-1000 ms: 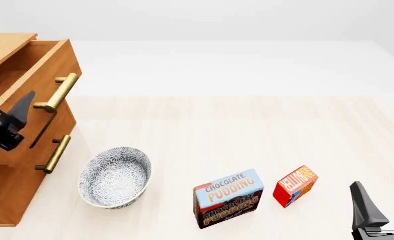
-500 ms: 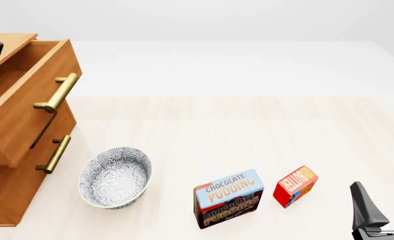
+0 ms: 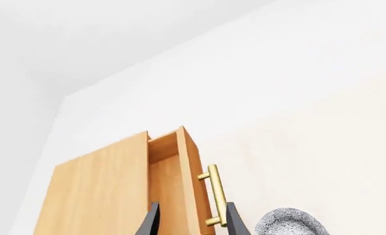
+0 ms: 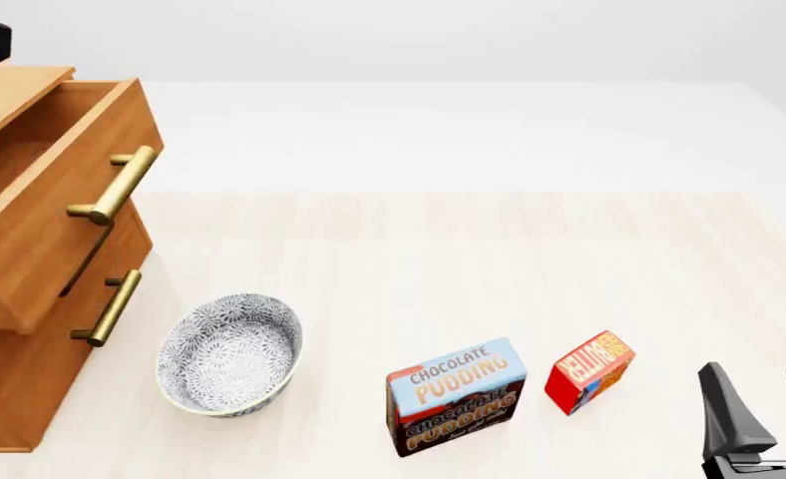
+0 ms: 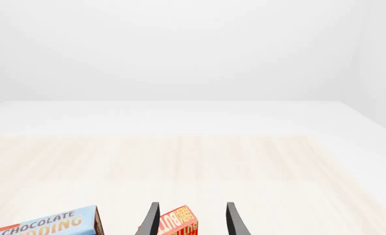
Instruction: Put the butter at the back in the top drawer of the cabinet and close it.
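Left arm's gone up off the top drawer [image 4: 47, 200], which sits pulled open; left gripper [image 3: 189, 220] fingers apart. I see butter [image 4: 589, 371] on pale wood table [image 4: 500, 259] beside pudding box [image 4: 456, 396], right gripper [image 4: 763, 404] spread, near it. White walls around.

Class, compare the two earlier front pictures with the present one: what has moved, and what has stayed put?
Only the left gripper moved: from beside the pulled-out wooden top drawer it rose up and back, nearly leaving the front view, empty and open. The drawer stayed open. The small red butter box, the light-blue pudding box, the patterned bowl and the right gripper kept their places.
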### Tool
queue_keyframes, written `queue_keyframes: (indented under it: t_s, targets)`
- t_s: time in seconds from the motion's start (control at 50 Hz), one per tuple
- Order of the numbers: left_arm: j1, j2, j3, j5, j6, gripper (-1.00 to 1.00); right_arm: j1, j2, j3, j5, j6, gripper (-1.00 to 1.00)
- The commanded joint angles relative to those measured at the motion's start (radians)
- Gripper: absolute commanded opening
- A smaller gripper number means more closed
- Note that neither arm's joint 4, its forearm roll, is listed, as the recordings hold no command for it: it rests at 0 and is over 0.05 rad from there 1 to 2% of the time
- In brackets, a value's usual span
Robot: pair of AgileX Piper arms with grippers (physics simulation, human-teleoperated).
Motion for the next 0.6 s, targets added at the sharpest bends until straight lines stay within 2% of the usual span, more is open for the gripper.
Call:
queue_keyframes:
  t_s: [0.02,0.2,0.28,0.42,0.6]
  targets:
    - [0.012,0.074,-0.101,0.095,-0.122,1.0,0.0,0.0,0.0,0.0,0.0,1.0]
    - [0.049,0.109,-0.136,0.138,-0.17,1.0,0.0,0.0,0.0,0.0,0.0,1.0]
    - [0.059,0.117,-0.146,0.147,-0.168,1.0,0.0,0.0,0.0,0.0,0.0,1.0]
    - [0.044,0.161,-0.164,0.174,-0.215,1.0,0.0,0.0,0.0,0.0,0.0,1.0]
    - [0.049,0.19,-0.172,0.198,-0.223,1.0,0.0,0.0,0.0,0.0,0.0,1.0]
